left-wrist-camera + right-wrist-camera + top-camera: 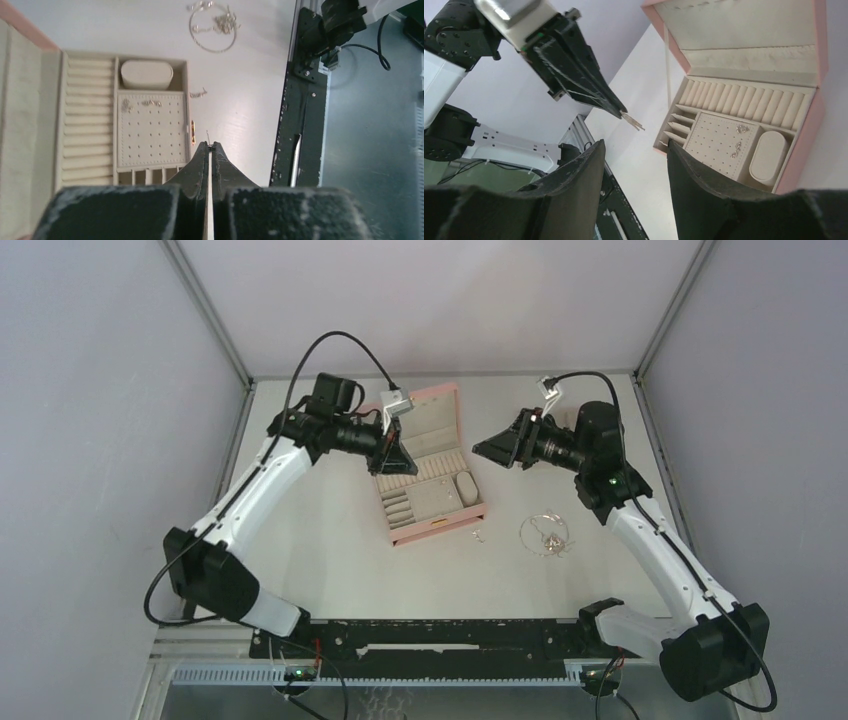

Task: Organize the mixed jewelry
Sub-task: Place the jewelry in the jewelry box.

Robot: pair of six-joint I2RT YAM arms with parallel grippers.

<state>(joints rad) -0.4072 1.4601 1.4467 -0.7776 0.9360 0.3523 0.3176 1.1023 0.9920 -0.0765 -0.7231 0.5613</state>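
The pink box (pixel 435 529) lies open on the surface (pixel 330 540) between the two arms, its lid laid back toward the far wall and its beige lining showing. The left jaws hang high above the far part of the box, pressed together on a small silver piece (pixel 633 120) that pokes out past their tips as a thin sliver of metal. The right jaws stand wide apart with nothing between them, raised off the surface to the right of the box and turned toward it. The rest of the mixed jewelry is spread over three places. The thin chain necklace (pixel 545 534) lies in a loose loop on the bare surface to the right of the box, near the right arm, with a small tangle of silver bits (pixel 225 22) inside the loop. One tiny silver bit (pixel 198 93) lies alone on the surface just beside the box's front corner, between box and necklace. Two more little pieces (pixel 151 103) sit on the perforated panel (pixel 150 140) inside the box, close to the oval cushion (pixel 146 74). The ribbed ring rolls (pixel 87 120) run alongside that panel; whether they hold anything cannot be told
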